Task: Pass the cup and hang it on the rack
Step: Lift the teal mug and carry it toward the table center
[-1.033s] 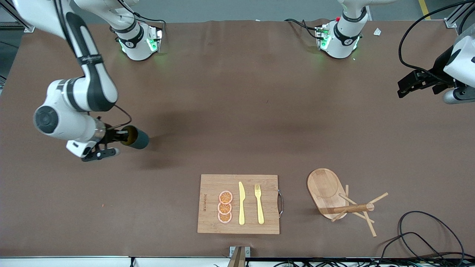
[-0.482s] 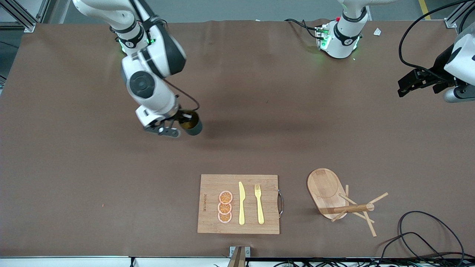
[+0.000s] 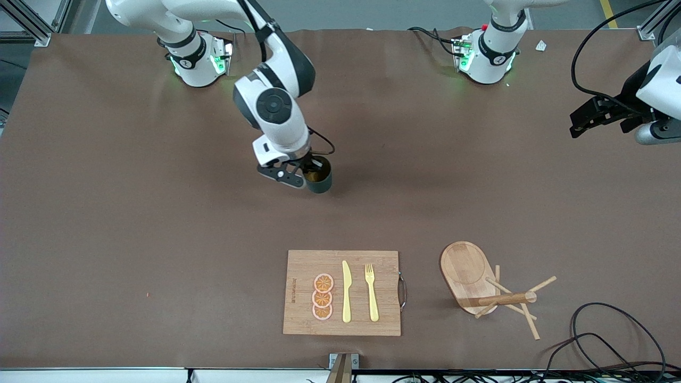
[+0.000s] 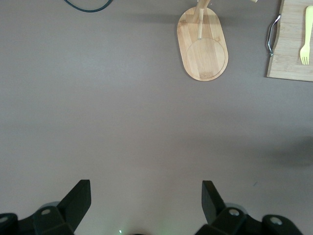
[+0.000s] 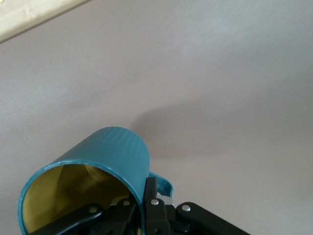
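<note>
Seen from the front, the right gripper (image 3: 303,178) hangs over the bare middle of the table (image 3: 159,239), clamped on the rim of the cup (image 3: 318,179), which is carried tilted above the cloth. The rack (image 3: 479,284) stands toward the left arm's end of the table, beside the cutting board (image 3: 303,319) that bears orange slices (image 3: 322,297), a knife (image 3: 346,291) and a fork (image 3: 371,292). The left gripper (image 3: 588,118) waits over that end of the table. In the left wrist view, the left gripper (image 4: 145,198) has its fingers (image 4: 78,196) spread wide with nothing between them; the rack's oval base (image 4: 203,46) lies well apart from it. In the right wrist view, the cup (image 5: 102,166) shows its yellow inside, one finger (image 5: 149,196) pressing the wall just beside the loop handle (image 5: 164,183). Judged risk: a rim pinch so near the handle leaves the left gripper little free wall at the handover, so the cup may twist or slip; the thin pegs could also tip the rack if struck.
</note>
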You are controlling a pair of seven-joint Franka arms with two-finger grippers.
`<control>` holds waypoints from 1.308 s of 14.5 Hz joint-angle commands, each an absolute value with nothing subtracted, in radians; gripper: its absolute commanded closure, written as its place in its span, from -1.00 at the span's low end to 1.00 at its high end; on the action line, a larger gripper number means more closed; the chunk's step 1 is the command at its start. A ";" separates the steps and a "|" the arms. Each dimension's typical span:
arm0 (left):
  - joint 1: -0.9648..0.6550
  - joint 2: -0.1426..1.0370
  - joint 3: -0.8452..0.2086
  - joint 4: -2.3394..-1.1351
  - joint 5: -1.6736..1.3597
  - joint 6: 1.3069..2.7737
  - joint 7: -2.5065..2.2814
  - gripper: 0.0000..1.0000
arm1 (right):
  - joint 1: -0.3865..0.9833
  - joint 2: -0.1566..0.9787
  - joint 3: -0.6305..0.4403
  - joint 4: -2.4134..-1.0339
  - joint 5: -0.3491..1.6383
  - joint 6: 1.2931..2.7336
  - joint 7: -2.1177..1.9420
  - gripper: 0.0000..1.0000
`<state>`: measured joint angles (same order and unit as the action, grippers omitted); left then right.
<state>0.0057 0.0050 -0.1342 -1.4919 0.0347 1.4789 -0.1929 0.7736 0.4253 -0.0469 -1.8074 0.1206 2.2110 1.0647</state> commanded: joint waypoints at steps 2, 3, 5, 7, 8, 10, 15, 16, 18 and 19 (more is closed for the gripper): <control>0.005 -0.003 -0.138 -1.479 0.035 1.468 -0.201 -1.00 | 0.834 0.540 -0.060 -1.681 0.133 2.204 1.152 0.99; 0.006 -0.006 -0.141 -1.479 0.035 1.465 -0.199 -1.00 | 0.845 0.564 -0.060 -1.662 0.133 2.206 1.169 0.99; 0.009 -0.009 -0.146 -1.480 0.035 1.463 -0.193 -1.00 | 0.854 0.597 -0.060 -1.644 0.133 2.223 1.186 0.99; 0.008 -0.009 -0.149 -1.483 0.035 1.462 -0.199 -1.00 | 0.859 0.615 -0.060 -1.644 0.135 2.253 1.195 0.99; 0.006 -0.008 -0.153 -1.483 0.034 1.463 -0.201 -1.00 | 0.865 0.626 -0.060 -1.643 0.137 2.264 1.210 0.99; 0.000 0.008 -0.166 -1.479 -0.010 1.480 -0.206 -1.00 | 0.870 0.629 -0.060 -1.641 0.137 2.283 1.226 0.99; -0.003 0.055 -0.270 -1.477 -0.040 1.558 -0.204 -1.00 | 0.873 0.629 -0.060 -1.637 0.133 2.281 1.227 -1.00; -0.005 0.069 -0.303 -1.477 -0.037 1.559 -0.207 -1.00 | 0.871 0.626 -0.060 -1.632 0.133 2.278 1.220 -1.00; -0.011 0.093 -0.353 -1.477 -0.035 1.597 -0.221 -1.00 | 0.867 0.617 -0.060 -1.606 0.133 2.247 1.216 -1.00; -0.017 0.095 -0.362 -1.479 -0.034 1.618 -0.232 -1.00 | 0.862 0.612 -0.060 -1.579 0.133 2.200 1.213 -1.00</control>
